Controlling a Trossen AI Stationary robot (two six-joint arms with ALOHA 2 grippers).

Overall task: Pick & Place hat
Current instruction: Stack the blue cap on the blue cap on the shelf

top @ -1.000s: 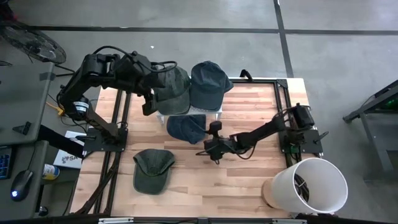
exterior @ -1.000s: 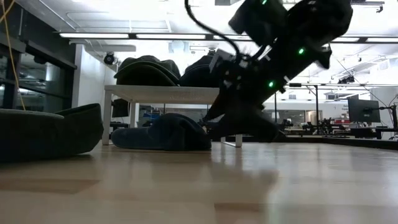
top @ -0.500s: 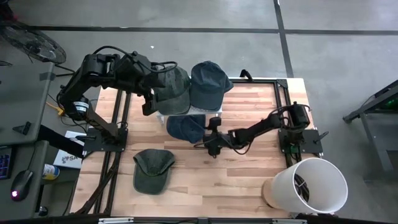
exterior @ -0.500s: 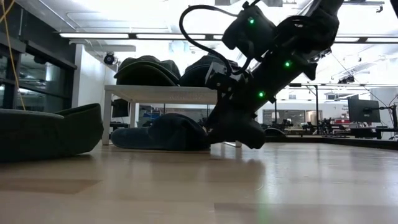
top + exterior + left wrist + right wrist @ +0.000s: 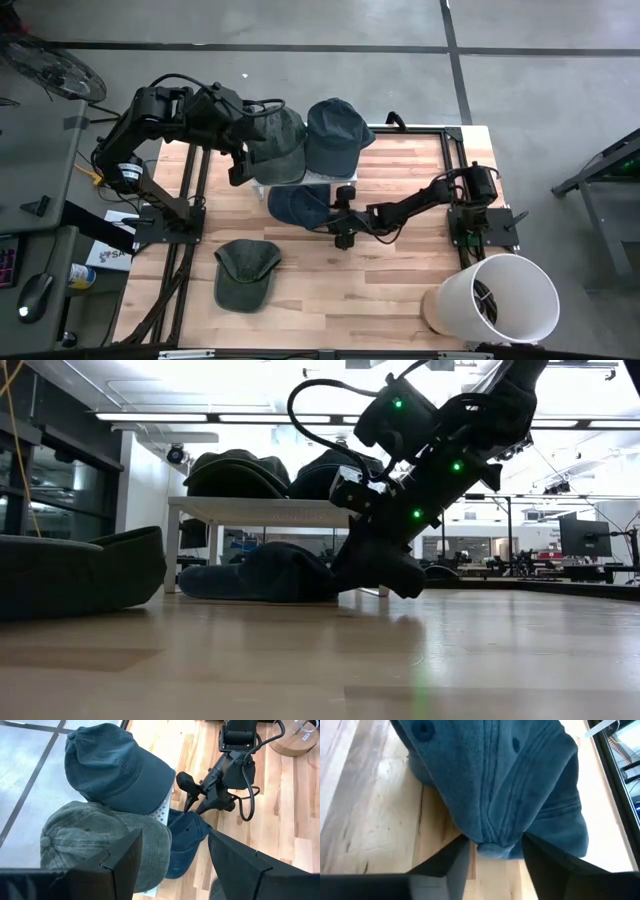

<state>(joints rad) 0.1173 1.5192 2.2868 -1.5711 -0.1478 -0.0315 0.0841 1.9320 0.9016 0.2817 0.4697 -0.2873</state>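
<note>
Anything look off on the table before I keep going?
The blue cap on the table is bunched where the right hand pinches its edge, and it lies half under the white stand. Nothing spilled or damaged.

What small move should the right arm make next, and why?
Probably finish closing on the blue cap, then lift. The right end effector already has the cap's edge bunched between its fingers, but the cap lies on the wooden table.
</note>
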